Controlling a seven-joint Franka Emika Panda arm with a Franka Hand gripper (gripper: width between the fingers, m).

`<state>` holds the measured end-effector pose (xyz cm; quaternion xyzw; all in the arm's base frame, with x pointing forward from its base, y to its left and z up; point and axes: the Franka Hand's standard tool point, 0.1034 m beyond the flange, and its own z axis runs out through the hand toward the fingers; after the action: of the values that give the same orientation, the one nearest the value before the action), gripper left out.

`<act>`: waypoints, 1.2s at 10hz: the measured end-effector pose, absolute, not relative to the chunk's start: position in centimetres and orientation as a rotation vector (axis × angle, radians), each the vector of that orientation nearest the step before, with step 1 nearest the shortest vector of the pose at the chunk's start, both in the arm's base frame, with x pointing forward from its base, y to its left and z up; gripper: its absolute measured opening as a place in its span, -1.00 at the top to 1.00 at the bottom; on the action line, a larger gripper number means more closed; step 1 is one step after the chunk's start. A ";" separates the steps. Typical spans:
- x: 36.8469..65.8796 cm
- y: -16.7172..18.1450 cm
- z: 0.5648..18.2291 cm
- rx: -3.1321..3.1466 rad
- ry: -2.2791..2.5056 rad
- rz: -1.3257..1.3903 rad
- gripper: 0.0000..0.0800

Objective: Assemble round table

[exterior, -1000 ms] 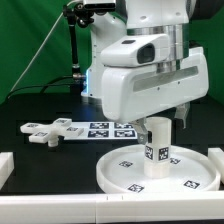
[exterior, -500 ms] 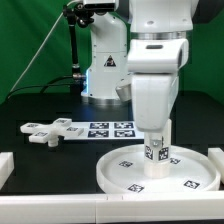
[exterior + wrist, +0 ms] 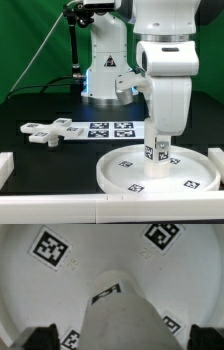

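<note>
The large rimmed round disc (image 3: 120,178) lies flat at the front right of the exterior view. The short cylinder leg (image 3: 160,153) stands upright on its middle, tags facing out. My gripper (image 3: 160,137) hangs straight down over the leg's top. In the wrist view the leg (image 3: 125,308) runs between my two dark fingers (image 3: 42,338), with a gap on each side, so the gripper (image 3: 125,339) is open and straddles the leg without touching it. The tagged disc (image 3: 100,246) fills the background. The cross-shaped base (image 3: 48,130) lies on the table at the exterior view's left.
The marker board (image 3: 110,128) lies flat behind the disc, next to the base. A white block (image 3: 5,165) sits at the exterior view's left edge and another (image 3: 216,157) at the right edge. The arm's base (image 3: 105,70) stands at the back.
My wrist has turned about an eighth of a turn above the leg and shifted slightly toward the exterior view's right. The leg, disc and base have not moved.
</note>
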<state>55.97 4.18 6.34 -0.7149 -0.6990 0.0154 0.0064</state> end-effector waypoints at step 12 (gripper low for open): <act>55.8 4.1 6.3 -2.686 -1.603 0.065 -0.02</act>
<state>55.84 4.12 6.32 -0.8584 -0.5125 0.0209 0.0066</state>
